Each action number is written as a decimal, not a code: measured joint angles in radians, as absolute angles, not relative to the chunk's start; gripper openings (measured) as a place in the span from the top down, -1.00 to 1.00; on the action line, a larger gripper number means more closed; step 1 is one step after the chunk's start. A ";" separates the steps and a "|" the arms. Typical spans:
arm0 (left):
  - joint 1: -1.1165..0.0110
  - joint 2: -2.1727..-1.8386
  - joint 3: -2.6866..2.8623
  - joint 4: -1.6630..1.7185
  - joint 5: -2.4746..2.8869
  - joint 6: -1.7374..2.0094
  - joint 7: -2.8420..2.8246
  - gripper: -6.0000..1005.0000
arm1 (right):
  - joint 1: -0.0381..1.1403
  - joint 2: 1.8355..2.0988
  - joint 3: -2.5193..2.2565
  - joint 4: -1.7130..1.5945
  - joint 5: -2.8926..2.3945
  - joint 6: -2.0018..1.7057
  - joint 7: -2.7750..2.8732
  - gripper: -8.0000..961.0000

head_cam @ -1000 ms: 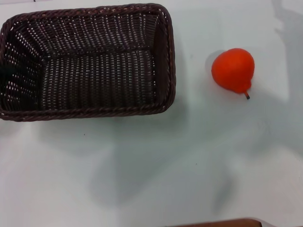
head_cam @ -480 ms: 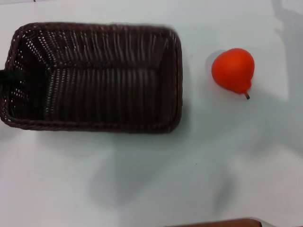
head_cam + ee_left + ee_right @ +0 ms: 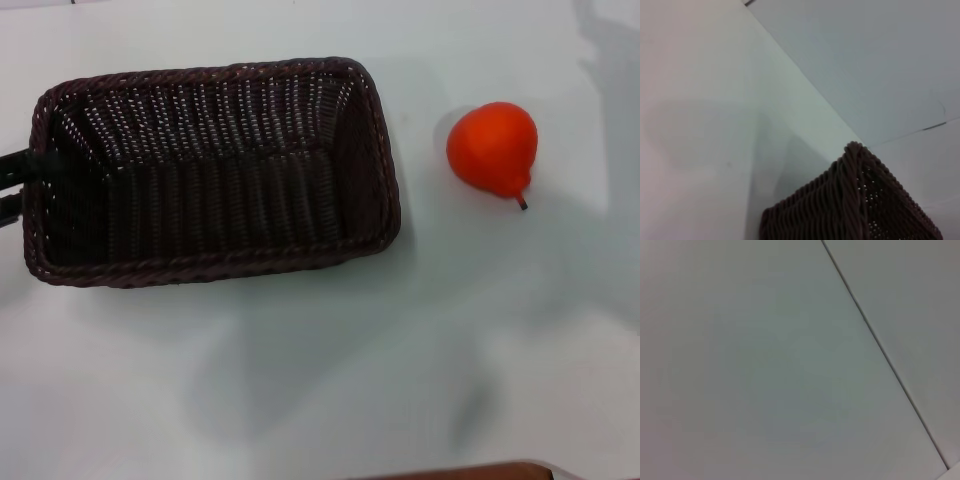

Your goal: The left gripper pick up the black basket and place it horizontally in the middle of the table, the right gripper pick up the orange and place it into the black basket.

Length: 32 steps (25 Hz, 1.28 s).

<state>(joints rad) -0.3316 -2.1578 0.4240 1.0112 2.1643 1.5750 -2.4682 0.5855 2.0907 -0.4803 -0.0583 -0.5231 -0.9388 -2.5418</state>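
The black basket lies lengthwise across the left-middle of the white table in the head view, open side up and empty. My left gripper reaches in from the left edge and is opening at the basket's short left wall, with one black finger over the rim. A corner of the basket also shows in the left wrist view. The orange rests on the table to the basket's right, apart from it, its stem pointing toward the front. My right gripper is out of view.
A brown edge shows at the front border of the head view. The right wrist view shows only a plain pale surface with a dark seam.
The basket has moved right and toward the front of the table, and turned slightly. My left gripper's black fingers have come into view at its left wall. The orange has not moved.
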 joint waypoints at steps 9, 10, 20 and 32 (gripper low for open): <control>-0.333 -2.122 0.398 1.010 2.082 1.572 -2.284 -0.23 | 0.588 2.091 -0.510 -0.058 -0.530 -0.937 -2.542 -0.87; -0.330 -2.118 0.392 1.010 2.056 1.569 -2.255 -0.23 | 0.588 2.091 -0.518 -0.058 -0.530 -0.940 -2.541 -0.87; -0.291 -2.152 0.261 0.938 1.671 1.633 -1.867 -0.22 | 0.527 2.082 -0.774 -0.193 -0.625 -0.965 -2.297 -0.87; -0.280 -2.163 0.254 0.486 1.302 1.776 -1.082 -0.20 | 0.484 1.928 -0.931 -0.630 -1.425 -1.132 -1.583 -0.87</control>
